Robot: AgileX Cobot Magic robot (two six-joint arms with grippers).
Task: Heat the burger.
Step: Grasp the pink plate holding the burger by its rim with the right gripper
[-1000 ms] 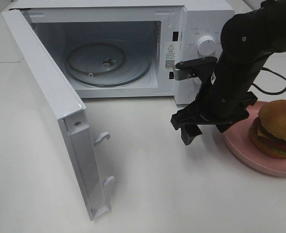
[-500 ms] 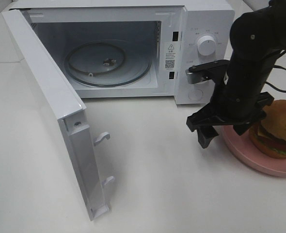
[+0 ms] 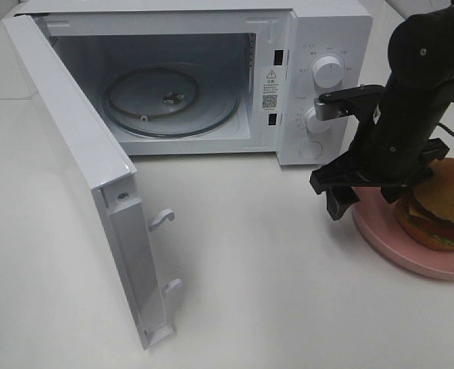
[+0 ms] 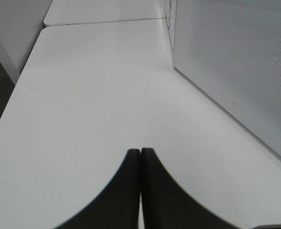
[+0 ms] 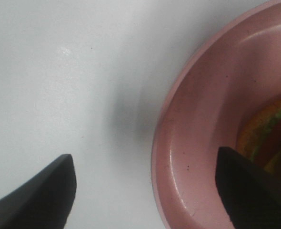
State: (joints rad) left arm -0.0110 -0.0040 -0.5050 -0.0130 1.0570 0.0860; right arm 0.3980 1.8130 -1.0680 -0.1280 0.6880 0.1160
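Exterior high view: the burger (image 3: 441, 206) sits on a pink plate (image 3: 381, 237) at the right edge of the table (image 3: 250, 300). The right gripper (image 3: 369, 201) hangs spread wide across the plate's rim on the side facing mid-table. The round burger lies just to its right, making this the nearer arm. The left gripper (image 4: 140, 191), pinched together and empty, waits outside the microwave door (image 3: 81, 169).

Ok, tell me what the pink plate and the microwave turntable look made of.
Pink plate: likely matte ceramic or melamine; it is opaque with a dull sheen and tiny dark specks. Turntable: looks like clear glass; the hub underneath shows through it.
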